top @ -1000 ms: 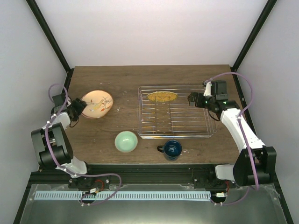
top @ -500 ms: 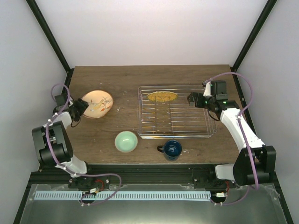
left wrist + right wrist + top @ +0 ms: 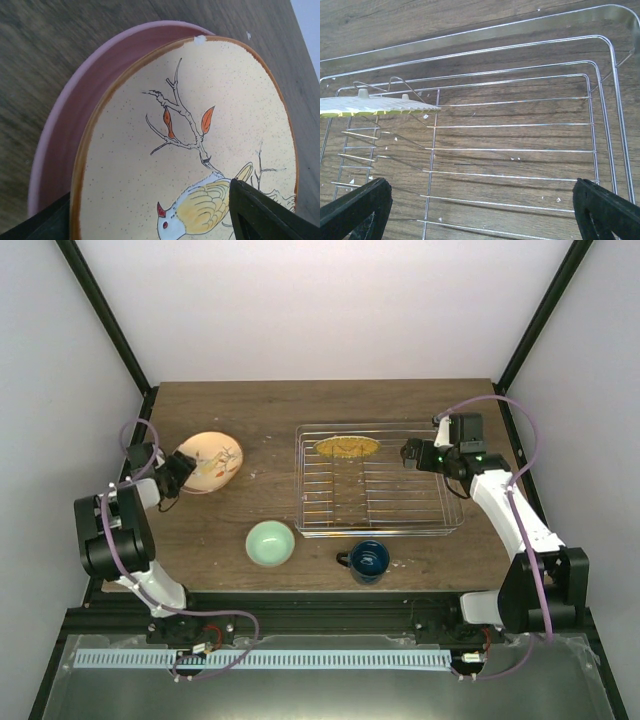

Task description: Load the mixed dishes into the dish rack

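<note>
L gripper (image 3: pixel 174 474) at mid-left of the overhead frame, jaws wide, straddling the near rim of the cream plate (image 3: pixel 210 460), which sits on the pink plate (image 3: pixel 75 110); can't tell if the pads touch it. R gripper (image 3: pixel 408 452) spread fully, hovering over the dish rack (image 3: pixel 380 527) at centre-right. In the rack's top-left stands the lime-green plate (image 3: pixel 347 446). Lower centre, on the table (image 3: pixel 250 410): mint bowl (image 3: pixel 270 543) & blue mug (image 3: pixel 369 559).

I work over a dark brown, wood-grained surface (image 3: pixel 270 420) dotted with small pale specks (image 3: pixel 515 159). White walls (image 3: pixel 320 310) close it in, with a black post (image 3: pixel 105 315) slanting up each back corner. Nearest me lie a black rail (image 3: pixel 330 608) and a grey metal tray (image 3: pixel 520 680) with a white ribbed strip (image 3: pixel 260 659).
</note>
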Tool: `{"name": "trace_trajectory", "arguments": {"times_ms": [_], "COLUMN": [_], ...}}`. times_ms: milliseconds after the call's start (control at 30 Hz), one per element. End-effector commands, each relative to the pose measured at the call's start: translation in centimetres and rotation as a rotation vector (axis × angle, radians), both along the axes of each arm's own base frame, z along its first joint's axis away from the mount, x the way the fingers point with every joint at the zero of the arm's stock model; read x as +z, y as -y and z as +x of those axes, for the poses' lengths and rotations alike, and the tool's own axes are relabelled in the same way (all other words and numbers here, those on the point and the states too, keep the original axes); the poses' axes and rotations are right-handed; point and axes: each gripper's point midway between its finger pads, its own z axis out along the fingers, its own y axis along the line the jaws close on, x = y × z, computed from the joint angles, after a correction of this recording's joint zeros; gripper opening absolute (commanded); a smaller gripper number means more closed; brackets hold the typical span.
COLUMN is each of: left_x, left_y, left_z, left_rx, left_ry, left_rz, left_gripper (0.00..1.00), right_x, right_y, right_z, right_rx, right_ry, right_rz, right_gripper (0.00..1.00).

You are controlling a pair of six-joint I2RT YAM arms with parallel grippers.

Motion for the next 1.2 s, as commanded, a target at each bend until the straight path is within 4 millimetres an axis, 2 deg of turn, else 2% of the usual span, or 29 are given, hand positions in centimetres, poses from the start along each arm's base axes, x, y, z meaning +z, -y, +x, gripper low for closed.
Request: {"name": "trace_trajectory", "arguments": {"times_ms": [0,100,300,367,567,767,900,1000,1167], "left_x": [-2.1,-2.4,-2.4,-2.3,-1.4,0.4,1.5,1.9,1.7], "left_y": [1.3,1.6,1.9,1.9,1.3,0.0,-0.5,-0.5,-0.5], "left_z": [-0.3,-0.4,-0.4,-0.6,-1.4,-2.3,-2.4,-2.3,-2.4], "left_rx": [-0.021,-0.026,-0.036,-0.038,-0.031,-0.017,-0.014,-0.02,-0.037], "left_ry": [-0.022,-0.018,-0.006,-0.006,-0.022,-0.037,-0.031,-0.029,-0.049], "left_rz": [-0.046,-0.056,-0.069,-0.066,-0.025,0.063,0.091,0.097,0.103], "left_gripper": [0.72,0.64,0.34,0.28,0.21,0.19,0.14,0.11,0.13], "right_x": [1.3,1.3,1.3,1.2,1.1,0.9,0.9,0.9,0.9], "right_y": [0.0,0.1,0.2,0.1,0.0,-0.3,-0.3,-0.3,-0.3], "right_z": [0.8,0.8,0.8,0.7,0.7,0.7,0.6,0.6,0.6], "right_rx": [0.008,0.006,0.005,0.007,0.011,0.022,0.024,0.026,0.026], "right_ry": [0.033,0.032,0.031,0.029,0.026,0.023,0.025,0.026,0.028], "right_rz": [-0.002,-0.004,-0.009,-0.009,-0.004,0.005,0.007,0.007,0.006], "right_gripper": [1.0,1.0,1.0,1.0,1.0,1.0,1.0,1.0,1.0]}}
